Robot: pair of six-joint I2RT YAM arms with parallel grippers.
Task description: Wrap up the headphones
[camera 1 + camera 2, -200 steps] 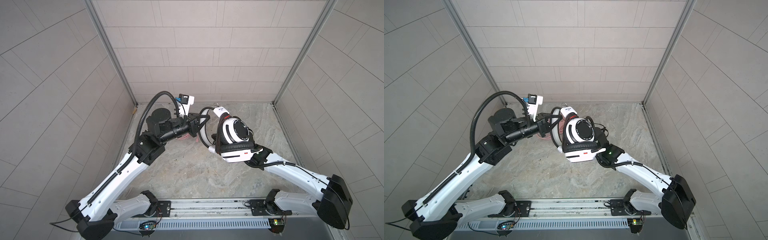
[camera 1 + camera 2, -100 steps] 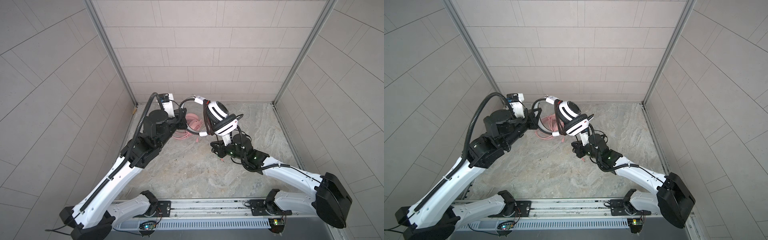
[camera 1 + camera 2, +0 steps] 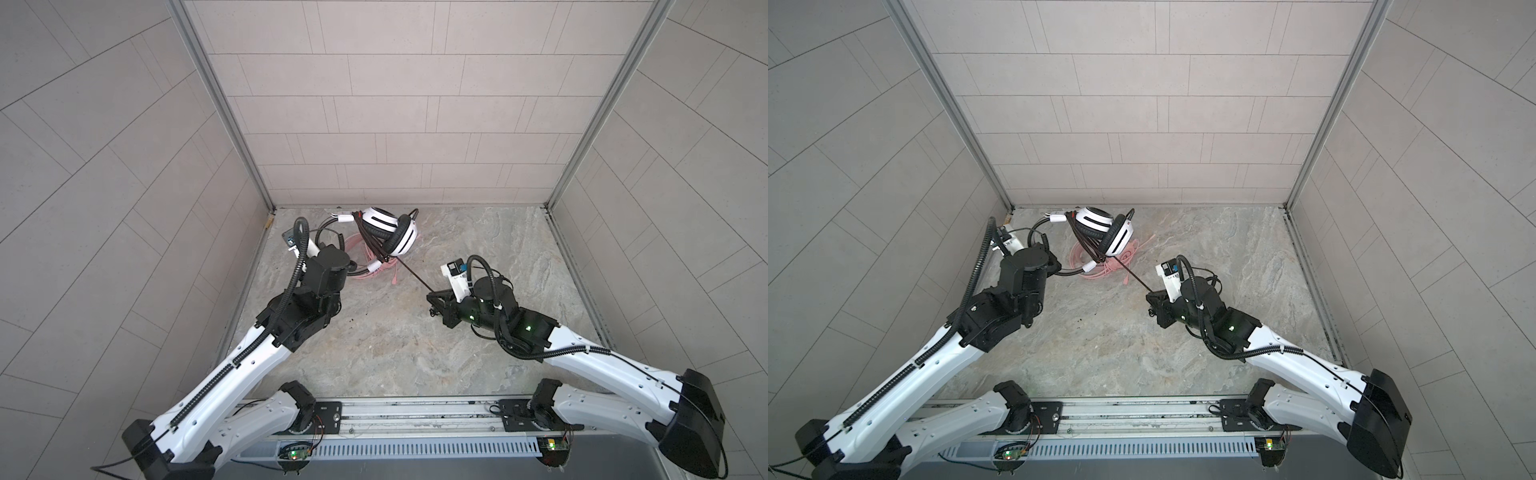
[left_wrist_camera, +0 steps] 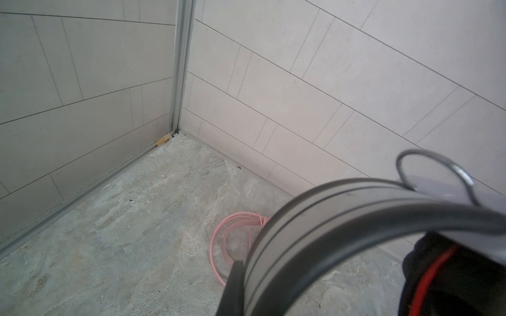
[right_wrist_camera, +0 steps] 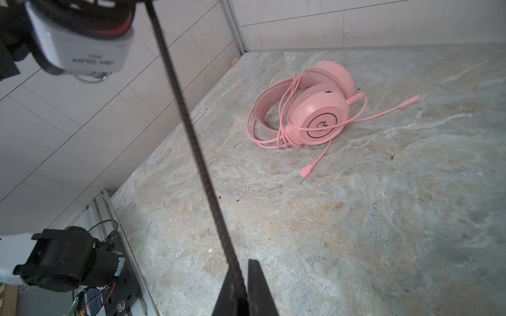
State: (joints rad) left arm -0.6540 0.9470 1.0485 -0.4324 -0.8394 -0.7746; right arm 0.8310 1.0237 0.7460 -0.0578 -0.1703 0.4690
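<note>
Pink headset (image 5: 317, 115) lies on surface (image 3: 415, 353) nr back-left corner, pink cable (image 5: 325, 151) looped round it. White/blk headset (image 3: 388, 230) up in air, headband pinched in left tool (image 4: 246, 295). Right tool (image 5: 239, 298) clamped narrow on blk cable (image 5: 191, 131), taut betw. headset & tool.

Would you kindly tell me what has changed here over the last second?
The left gripper swung the white-and-black headset from mid-table back and down toward the rear wall. The right gripper kept roughly its place, so the black cable now runs taut between them. Both grippers stayed shut; nothing was taken or released. The pink headset stayed on the table.
</note>
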